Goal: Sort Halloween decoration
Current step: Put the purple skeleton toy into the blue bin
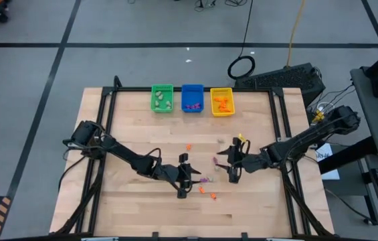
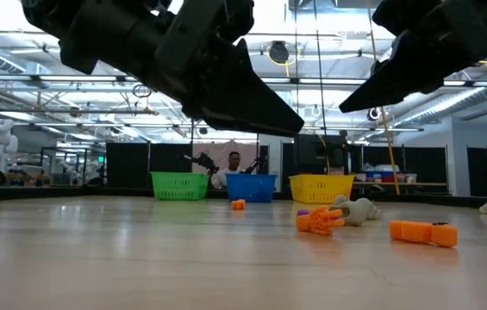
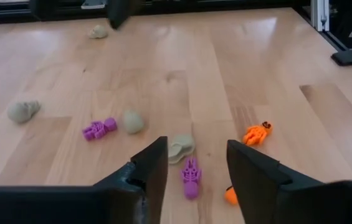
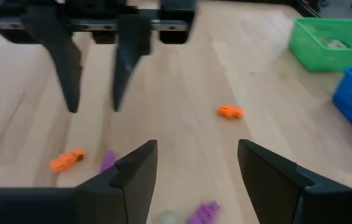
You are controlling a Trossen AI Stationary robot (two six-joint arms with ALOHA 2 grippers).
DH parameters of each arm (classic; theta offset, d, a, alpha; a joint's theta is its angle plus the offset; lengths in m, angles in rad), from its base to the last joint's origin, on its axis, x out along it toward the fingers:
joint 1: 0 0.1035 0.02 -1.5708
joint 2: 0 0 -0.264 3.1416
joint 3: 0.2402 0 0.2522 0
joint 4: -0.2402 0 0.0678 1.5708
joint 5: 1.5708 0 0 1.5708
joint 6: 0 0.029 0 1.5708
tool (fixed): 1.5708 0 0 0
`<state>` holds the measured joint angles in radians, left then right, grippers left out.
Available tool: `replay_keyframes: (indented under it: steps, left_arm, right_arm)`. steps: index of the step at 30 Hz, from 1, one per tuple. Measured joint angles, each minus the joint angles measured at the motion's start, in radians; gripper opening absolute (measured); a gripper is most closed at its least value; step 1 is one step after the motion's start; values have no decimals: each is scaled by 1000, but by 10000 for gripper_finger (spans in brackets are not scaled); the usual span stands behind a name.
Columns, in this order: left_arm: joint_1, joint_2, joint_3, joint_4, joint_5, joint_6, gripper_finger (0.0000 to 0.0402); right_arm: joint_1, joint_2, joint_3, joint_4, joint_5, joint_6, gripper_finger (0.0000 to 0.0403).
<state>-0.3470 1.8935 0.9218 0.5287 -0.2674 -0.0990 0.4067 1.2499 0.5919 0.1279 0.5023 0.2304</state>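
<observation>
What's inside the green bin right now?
The green bin holds a few pale beige trinkets. Its walls may hide others; an exact count isn't clear.

Left gripper fingers apart, purple trinket between, wooden table

Orange, purple, beige trinkets lie scattered mid-table.

I'm counting three bins, green, blue and yellow, two arms, and roughly ten loose trinkets sitting on the tabletop.
</observation>
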Motion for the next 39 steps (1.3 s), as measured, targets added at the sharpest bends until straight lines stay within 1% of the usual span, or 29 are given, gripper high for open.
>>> replay_keyframes:
  steps: [6,9,12,16,18,25,28,33,39]
  left_arm:
    - [1,7,0,-1,-3,1,216]
    - [7,36,0,-10,-2,8,227]
    - [13,70,0,24,6,7,228]
    - [14,97,0,70,11,7,228]
    - [16,97,0,71,31,5,228]
    - [30,97,0,51,56,-1,227]
    - [34,105,0,51,62,-8,218]
    - [47,158,3,127,70,-17,192]
    - [48,206,2,167,85,-20,172]
  right_arm:
    - [28,117,0,152,1,-82,210]
    - [28,145,0,162,0,-94,210]
    - [28,151,0,169,0,-92,210]
    - [28,151,1,177,-2,-93,210]
    - [28,151,1,181,-3,-94,210]
    - [28,151,1,182,-4,-100,210]
    - [27,151,1,182,-4,-100,210]
    - [27,151,1,184,-4,-100,210]
    - [27,151,1,186,-4,-100,210]
